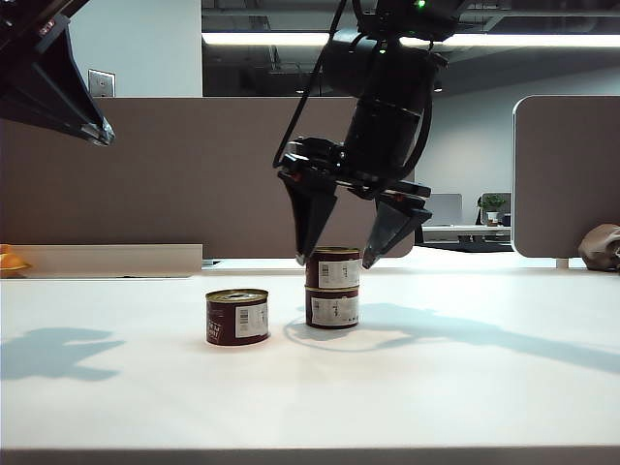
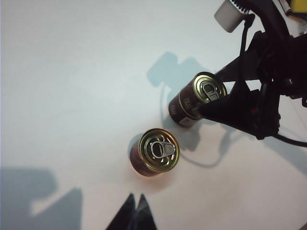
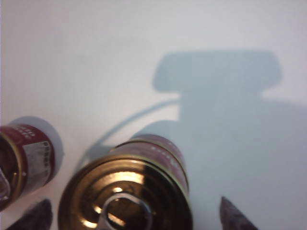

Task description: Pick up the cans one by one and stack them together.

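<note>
My right pincer stands wide open over the stack of two tins, its two fingers straddling the upper tin with a gap on either side, so I hold nothing. That upper tin sits squarely on the lower tin, their sides in line as far as I can judge from the front, and the pair rests on the white table directly beneath my wrist; from my own wrist camera the gold lid fills the space between my fingertips. The third tin stands alone on the table, near the stack and off to my left side, upright with its pull-tab lid showing. My left pincer is closed and empty, hanging high and well apart from the tins, looking down on the loose one. I judge the second tin is placed and let go, so two of three are done. Next I should lift straight up to clear the stack without nudging it, swing across to the single tin, close on its sides and bring it level onto the top lid.
</note>
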